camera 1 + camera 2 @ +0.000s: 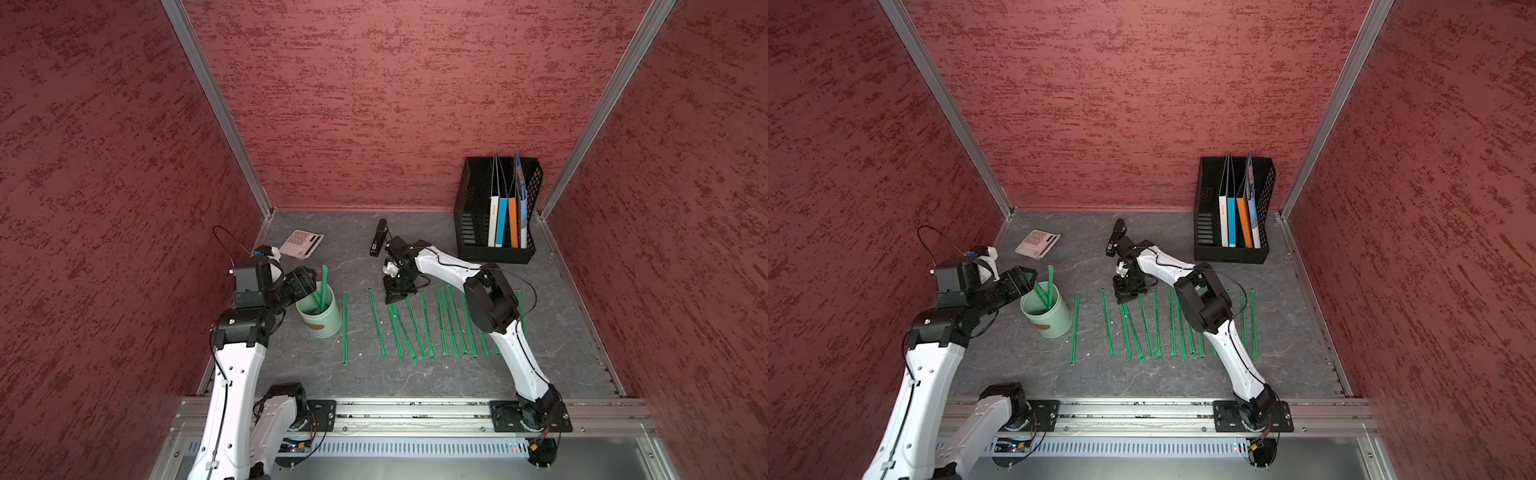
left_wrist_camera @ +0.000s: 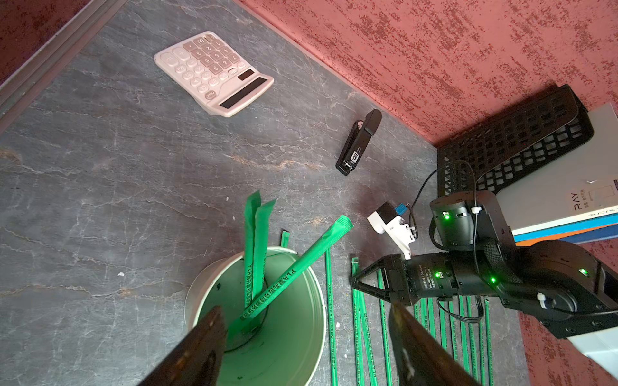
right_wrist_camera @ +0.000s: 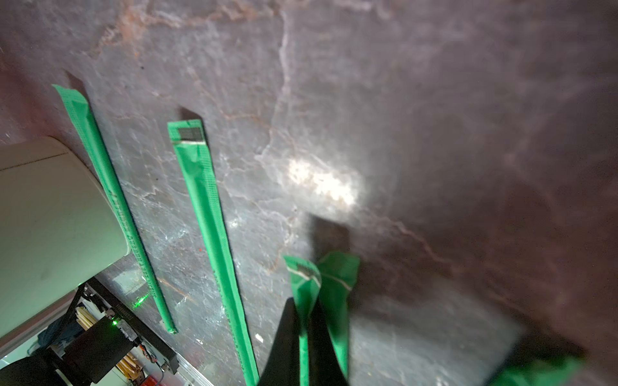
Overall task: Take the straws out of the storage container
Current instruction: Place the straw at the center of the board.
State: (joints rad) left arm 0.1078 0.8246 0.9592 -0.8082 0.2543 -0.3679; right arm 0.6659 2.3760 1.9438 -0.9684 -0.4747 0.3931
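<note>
The aluminium rail [image 1: 415, 409] ran along the front of a dark grey veined bench [image 1: 374, 378], boxed by mottled red walls [image 1: 415, 104]. The storage container [image 1: 322, 322] stood by the left arm [image 1: 237, 374] with three straws [image 2: 254, 240] in it, printed "PLA"; the rest lay rowed beside it. The left tool [image 1: 308, 277] gaped above its rim; the right tool [image 1: 395, 298] was pinched shut on one laid straw. A folder [image 2: 551, 187] read "RAY".

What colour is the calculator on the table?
The calculator is pale pink, with a dark display strip; clearest in the left wrist view.

A calculator [image 1: 301, 244], a stapler [image 1: 378, 237], a mesh rack [image 1: 471, 199] (folders [image 1: 503, 220] upright inside).
</note>
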